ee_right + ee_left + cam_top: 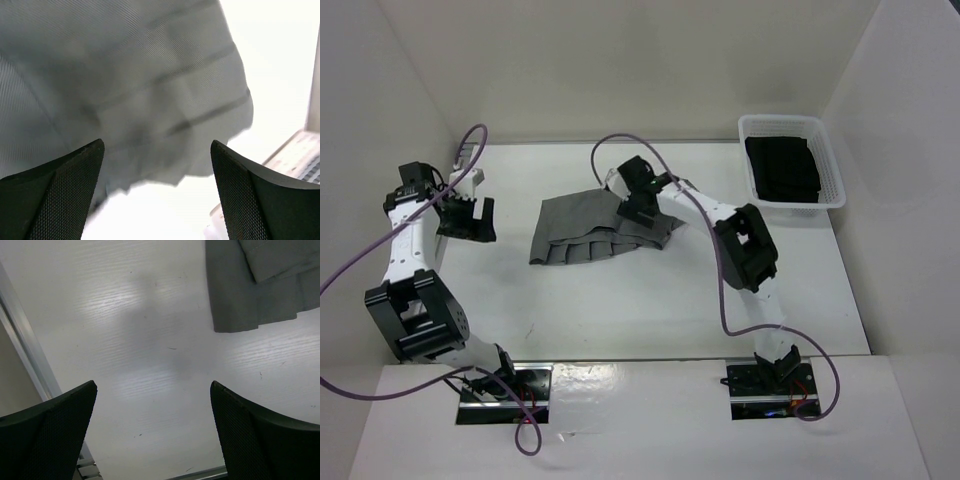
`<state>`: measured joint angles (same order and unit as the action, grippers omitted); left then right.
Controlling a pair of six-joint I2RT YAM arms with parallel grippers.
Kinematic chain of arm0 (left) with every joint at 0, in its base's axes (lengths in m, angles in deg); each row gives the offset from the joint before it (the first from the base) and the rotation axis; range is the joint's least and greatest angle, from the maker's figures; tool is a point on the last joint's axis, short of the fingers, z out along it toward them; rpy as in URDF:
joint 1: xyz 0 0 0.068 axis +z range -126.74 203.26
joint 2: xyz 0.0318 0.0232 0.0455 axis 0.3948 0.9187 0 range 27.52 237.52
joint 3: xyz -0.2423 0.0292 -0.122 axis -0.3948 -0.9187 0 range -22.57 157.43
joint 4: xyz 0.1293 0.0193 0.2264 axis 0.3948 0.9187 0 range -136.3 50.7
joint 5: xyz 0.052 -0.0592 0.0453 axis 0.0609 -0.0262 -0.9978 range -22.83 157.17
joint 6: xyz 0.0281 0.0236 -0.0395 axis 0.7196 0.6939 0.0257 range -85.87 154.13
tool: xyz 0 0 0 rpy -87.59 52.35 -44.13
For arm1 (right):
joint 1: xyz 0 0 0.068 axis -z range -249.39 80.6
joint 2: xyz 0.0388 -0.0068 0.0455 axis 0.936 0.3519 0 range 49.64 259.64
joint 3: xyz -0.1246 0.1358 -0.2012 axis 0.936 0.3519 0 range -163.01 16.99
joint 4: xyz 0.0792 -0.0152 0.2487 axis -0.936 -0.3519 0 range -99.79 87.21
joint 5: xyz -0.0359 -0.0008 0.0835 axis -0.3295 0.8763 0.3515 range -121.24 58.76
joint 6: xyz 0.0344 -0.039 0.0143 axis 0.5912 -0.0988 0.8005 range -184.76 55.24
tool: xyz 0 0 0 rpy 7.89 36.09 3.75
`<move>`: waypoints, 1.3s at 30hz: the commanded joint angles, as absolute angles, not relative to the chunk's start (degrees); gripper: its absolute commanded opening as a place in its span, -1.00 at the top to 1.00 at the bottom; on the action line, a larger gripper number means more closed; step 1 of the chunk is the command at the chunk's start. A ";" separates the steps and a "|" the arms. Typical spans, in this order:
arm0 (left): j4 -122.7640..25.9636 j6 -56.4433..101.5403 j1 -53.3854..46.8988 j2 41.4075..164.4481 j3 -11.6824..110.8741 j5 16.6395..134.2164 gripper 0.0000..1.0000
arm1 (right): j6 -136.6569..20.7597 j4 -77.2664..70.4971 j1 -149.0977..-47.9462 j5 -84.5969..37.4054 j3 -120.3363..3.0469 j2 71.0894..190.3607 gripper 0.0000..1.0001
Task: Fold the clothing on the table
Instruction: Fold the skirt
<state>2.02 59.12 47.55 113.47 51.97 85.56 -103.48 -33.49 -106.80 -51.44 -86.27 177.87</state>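
The clothing (582, 238), a grey pleated skirt, lies partly folded on the white table (620, 310), near its middle toward the back. My right gripper (640, 208) hovers over the skirt's right part. In the right wrist view its jaws stand wide apart (157, 145), with nothing between them and the pleated hem (125, 75) below. My left gripper (470, 228) hangs open left of the skirt, apart from it. In the left wrist view (153, 387) it is above bare tabletop, and the skirt's corner (240, 300) shows at the top right.
A white lattice basket (835, 190) holding a black garment (782, 168) stands at the back right corner. White walls (410, 90) enclose the table on three sides. A metal rail (25, 355) runs along the table's left edge. Purple cables (725, 300) trail from both arms.
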 commanded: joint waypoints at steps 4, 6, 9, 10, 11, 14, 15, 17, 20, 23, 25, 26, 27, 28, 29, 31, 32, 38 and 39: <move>1.87 56.19 44.88 119.78 56.43 96.41 -1.00 | -93.00 -40.66 -101.04 -34.42 -87.95 160.66 -0.84; 1.87 55.66 42.95 122.34 58.54 99.06 -1.00 | -92.27 -41.72 -98.32 -29.60 -86.38 157.59 -0.84; 1.35 54.35 40.23 127.53 59.77 103.63 -1.00 | -91.48 -40.85 -96.56 -30.52 -81.21 155.12 -0.84; -0.23 53.73 39.26 129.80 59.78 103.64 -1.00 | -91.48 -40.06 -96.55 -31.32 -79.97 154.07 -0.84; -0.94 53.12 38.12 131.13 60.30 103.64 -1.00 | -92.09 -40.05 -96.55 -31.85 -78.56 154.06 -0.84; -2.00 51.80 34.86 136.67 62.94 103.81 -1.00 | -92.10 -40.67 -96.03 -32.38 -78.55 154.06 -0.84; -2.00 51.79 34.07 138.07 63.81 104.60 -1.00 | -91.58 -40.67 -96.03 -31.77 -78.03 154.06 -0.84; -3.22 51.27 33.46 141.33 65.75 105.14 -0.93 | -90.87 -40.67 -95.41 -31.24 -77.41 154.06 -0.84; -4.46 50.65 32.75 144.24 67.42 103.66 -0.91 | -90.34 -40.67 -95.41 -30.71 -76.88 154.06 -0.84; -5.95 50.12 32.22 145.56 68.04 100.58 -0.91 | -90.34 -40.67 -95.41 -30.09 -76.26 154.06 -0.84; -6.92 49.42 32.22 146.17 68.04 98.99 -0.91 | -90.34 -40.67 -94.88 -30.09 -76.26 154.06 -0.84; -7.44 49.42 32.22 146.17 68.65 98.37 -0.91 | -90.34 -40.67 -94.88 -30.09 -76.26 154.06 -0.84; -8.06 48.81 32.22 146.17 68.66 97.24 -0.91 | -90.34 -40.67 -94.88 -29.49 -76.26 154.06 -0.84; -8.06 48.81 32.22 146.17 68.66 96.70 -0.91 | -89.82 -40.67 -94.88 -29.48 -76.26 154.06 -0.84; -8.76 48.81 32.74 146.17 68.66 96.70 -0.91 | -89.81 -40.67 -94.36 -29.48 -76.26 154.06 -0.84; -8.77 48.19 32.75 147.66 69.18 96.08 -0.91 | -89.81 -40.67 -94.36 -29.48 -76.96 154.67 -0.84; -8.77 48.19 32.75 148.97 69.71 96.08 -0.91 | -89.81 -40.67 -94.36 -29.48 -76.97 154.67 -0.84; -8.77 47.66 31.61 152.15 70.24 96.61 -0.76 | -89.81 -41.20 -94.36 -29.48 -78.02 155.20 -0.84; -8.77 47.66 31.61 152.15 70.24 96.61 -0.73 | -89.81 -41.20 -93.83 -29.48 -78.02 155.20 -0.84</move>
<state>-9.06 48.56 32.25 149.76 69.59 96.16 -90.65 -40.96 -94.67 -30.29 -76.22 155.03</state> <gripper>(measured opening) 0.874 0.920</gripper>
